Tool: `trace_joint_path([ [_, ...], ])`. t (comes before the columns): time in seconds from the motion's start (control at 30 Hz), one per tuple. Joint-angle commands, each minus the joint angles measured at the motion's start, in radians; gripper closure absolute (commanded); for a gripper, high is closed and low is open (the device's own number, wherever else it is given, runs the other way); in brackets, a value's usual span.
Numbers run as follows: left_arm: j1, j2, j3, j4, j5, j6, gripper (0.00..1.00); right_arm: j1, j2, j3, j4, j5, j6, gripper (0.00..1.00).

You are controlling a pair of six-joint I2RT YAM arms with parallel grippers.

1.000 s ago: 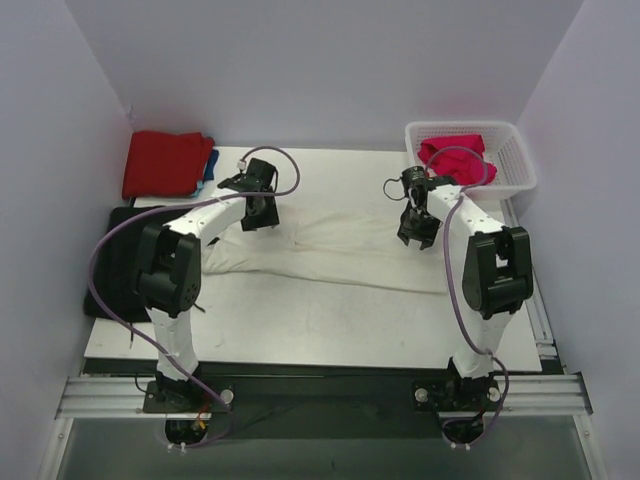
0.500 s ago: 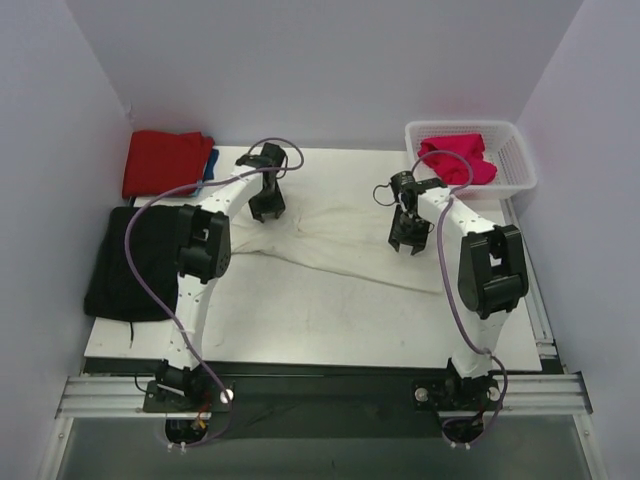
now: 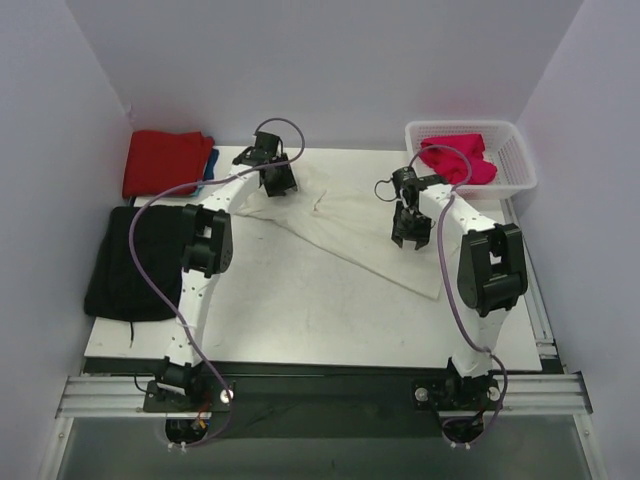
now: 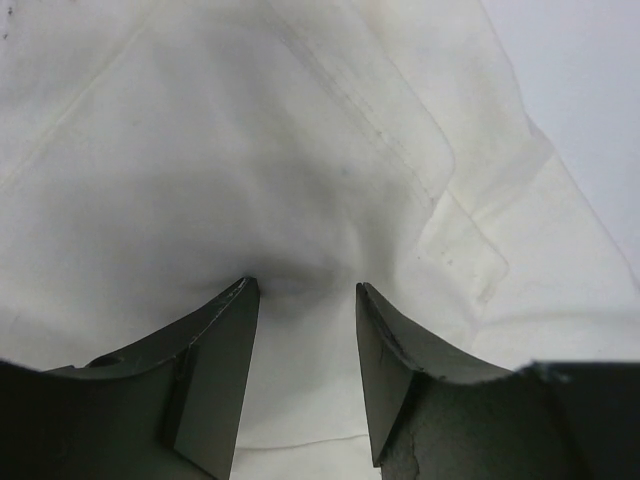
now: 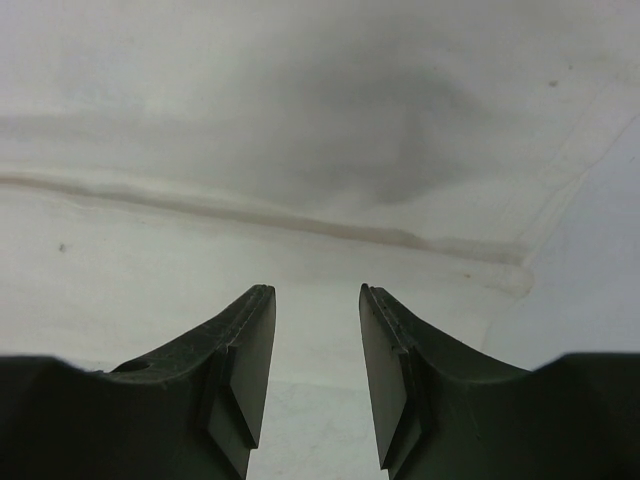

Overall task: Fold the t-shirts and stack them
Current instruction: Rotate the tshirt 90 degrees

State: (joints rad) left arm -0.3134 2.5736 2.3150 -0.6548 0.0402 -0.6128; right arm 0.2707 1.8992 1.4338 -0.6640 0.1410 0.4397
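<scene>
A large cream-white t-shirt (image 3: 350, 225) lies flattened in a slanted band across the back of the table, running from back left to the middle right. My left gripper (image 3: 278, 185) sits on its back-left end. In the left wrist view the left gripper (image 4: 302, 288) is open, its tips pressed into the cream cloth (image 4: 250, 150), which fills the gap. My right gripper (image 3: 412, 238) hangs open over the shirt's right part. In the right wrist view nothing is between its fingers (image 5: 315, 290), and a hem line of the pale cloth (image 5: 300, 130) crosses ahead.
A folded red t-shirt (image 3: 165, 162) rests on a blue one (image 3: 208, 168) at the back left. A white basket (image 3: 520, 165) at the back right holds a magenta-pink t-shirt (image 3: 458, 158). A black cloth (image 3: 130, 260) lies along the left edge of the white table (image 3: 300, 330).
My left gripper has moved toward the back of the table, and the shirt's left end has gone with it, off the front left. The right gripper has barely shifted.
</scene>
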Motion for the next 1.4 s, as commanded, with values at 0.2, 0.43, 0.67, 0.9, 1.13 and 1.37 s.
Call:
trace_joint_path([
  [0.2, 0.068, -0.332, -0.457, 0.555, 0.197, 0.059, 0.43, -0.018, 0.057, 0.016, -0.06, -0.041, -0.079, 0.6],
  [0.43, 0.1, -0.535, -0.624, 0.675, 0.233, 0.054, 0.42, 0.07, -0.018, -0.101, -0.077, 0.068, -0.055, 0.6],
  [0.67, 0.108, -0.702, -0.753, 0.672, 0.248, 0.085, 0.42, 0.084, 0.014, -0.171, -0.077, 0.054, -0.035, 0.6],
  [0.9, 0.111, -0.814, -0.829, 0.575, 0.214, 0.142, 0.41, 0.172, 0.014, -0.243, -0.075, 0.013, 0.024, 0.6],
  [1.13, 0.126, -0.866, -0.858, 0.505, 0.187, 0.182, 0.41, 0.409, 0.024, -0.222, -0.083, -0.017, 0.128, 0.59],
  [1.37, 0.138, -0.879, -0.839, 0.384, 0.139, 0.197, 0.41, 0.587, 0.161, -0.015, -0.094, -0.047, 0.165, 0.59],
])
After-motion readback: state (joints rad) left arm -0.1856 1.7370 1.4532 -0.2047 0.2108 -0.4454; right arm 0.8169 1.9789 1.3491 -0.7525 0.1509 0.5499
